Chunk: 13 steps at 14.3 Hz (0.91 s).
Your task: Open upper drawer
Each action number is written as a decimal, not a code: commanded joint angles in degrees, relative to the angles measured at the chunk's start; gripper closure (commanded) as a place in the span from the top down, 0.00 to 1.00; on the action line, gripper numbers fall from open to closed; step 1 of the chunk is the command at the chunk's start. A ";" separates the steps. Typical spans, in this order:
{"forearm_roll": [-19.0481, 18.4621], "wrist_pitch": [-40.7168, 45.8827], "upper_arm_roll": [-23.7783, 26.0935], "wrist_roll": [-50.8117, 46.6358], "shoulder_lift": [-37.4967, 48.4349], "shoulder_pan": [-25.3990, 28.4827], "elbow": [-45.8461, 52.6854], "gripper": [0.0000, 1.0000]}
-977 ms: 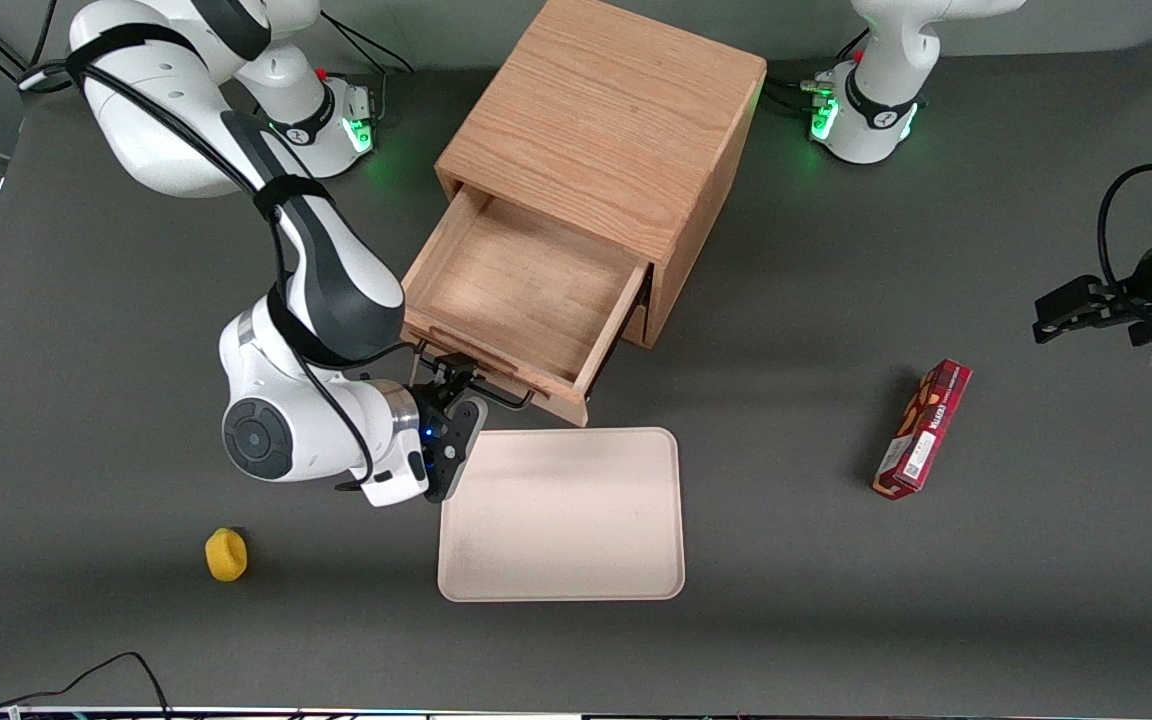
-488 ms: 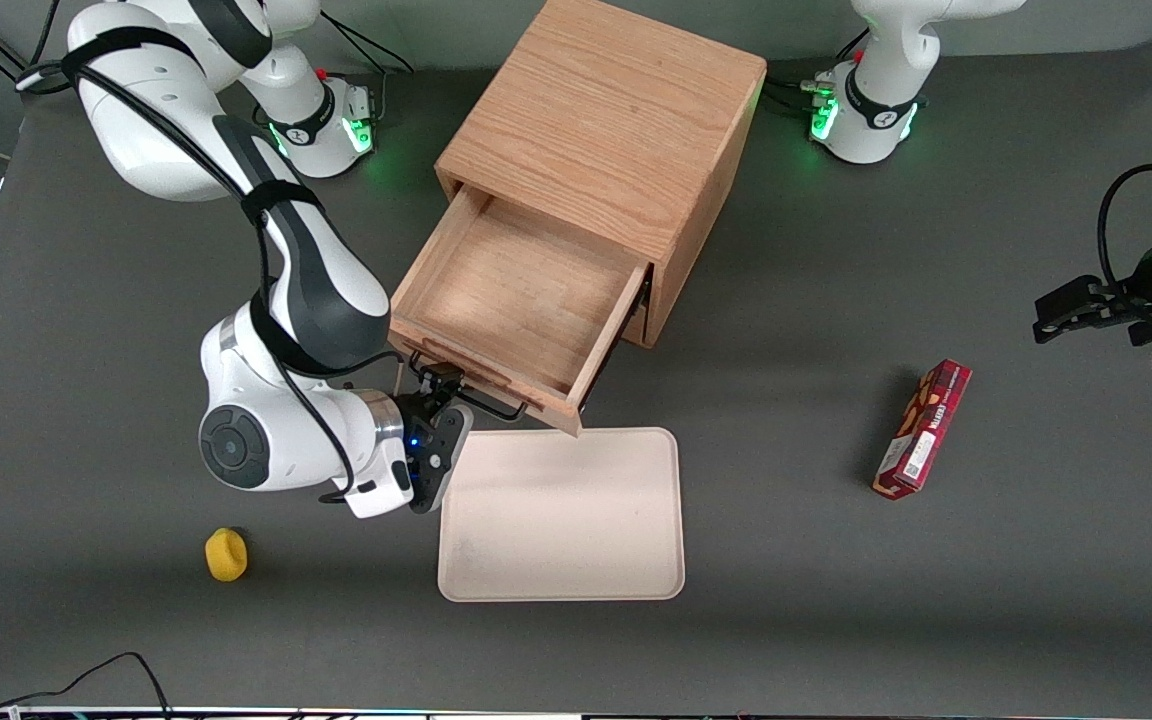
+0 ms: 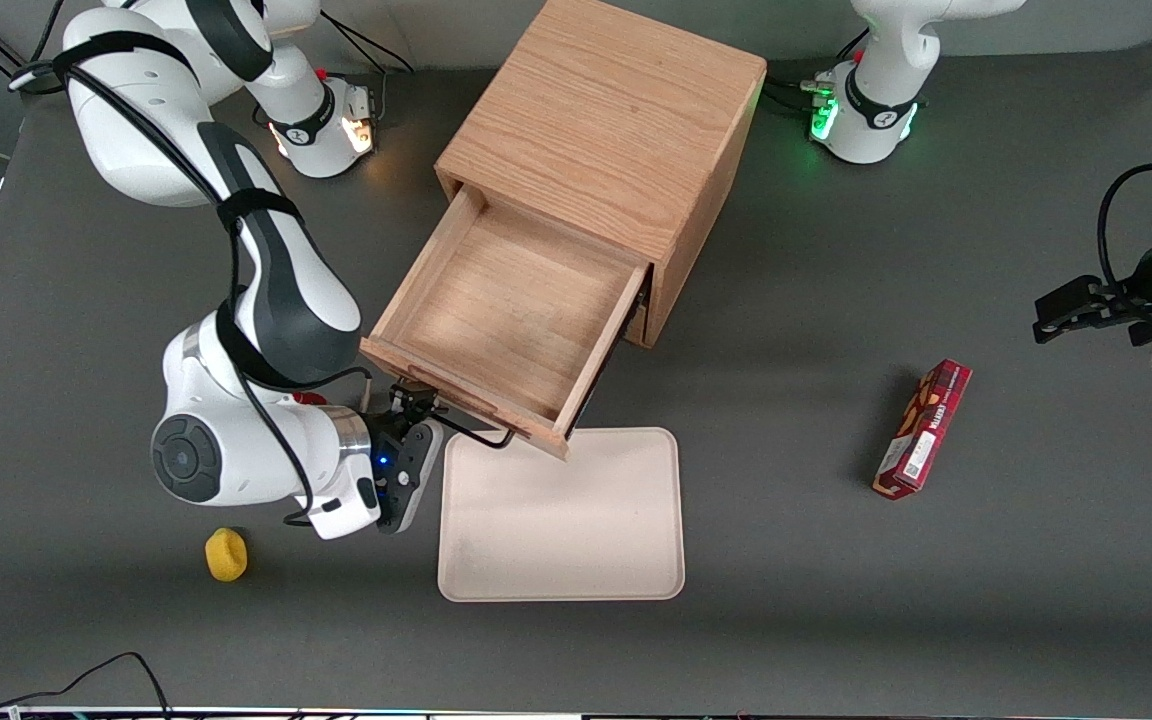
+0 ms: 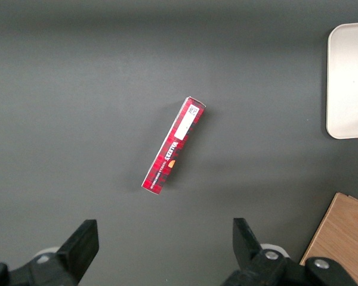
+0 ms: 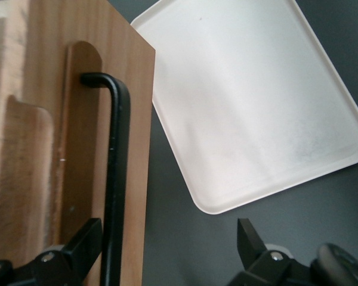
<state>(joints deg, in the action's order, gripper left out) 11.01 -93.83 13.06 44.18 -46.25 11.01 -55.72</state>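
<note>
The oak cabinet (image 3: pixel 606 120) stands in the middle of the table. Its upper drawer (image 3: pixel 501 310) is pulled far out, showing a bare wooden inside. The black wire handle (image 3: pixel 471 432) runs along the drawer's front. My right gripper (image 3: pixel 414 405) is at the handle's end toward the working arm, level with the drawer front. In the right wrist view the gripper (image 5: pixel 167 238) is open, fingers wide apart. The handle bar (image 5: pixel 115 179) runs between them, close against one finger (image 5: pixel 83 244). The other finger hangs over the dark table.
A pale tray (image 3: pixel 561 520) lies just in front of the drawer, its edge under the drawer's front corner. A small yellow object (image 3: pixel 226 555) sits nearer the camera than my arm. A red box (image 3: pixel 923 428) lies toward the parked arm's end.
The upper drawer has slid farther out of the cabinet, toward the camera and the working arm's end. My gripper and wrist have moved the same way with the handle.
</note>
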 commanded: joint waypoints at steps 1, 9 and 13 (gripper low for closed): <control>-0.73 2.25 -0.23 1.00 1.06 0.68 2.90 1.00; -9.34 13.91 -1.45 -22.61 21.80 0.33 0.97 1.00; -9.86 32.36 -6.09 -26.25 27.25 -1.08 -1.21 1.00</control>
<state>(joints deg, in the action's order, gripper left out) 2.23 -67.15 9.86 19.57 -22.35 10.69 -52.20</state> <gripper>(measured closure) 0.000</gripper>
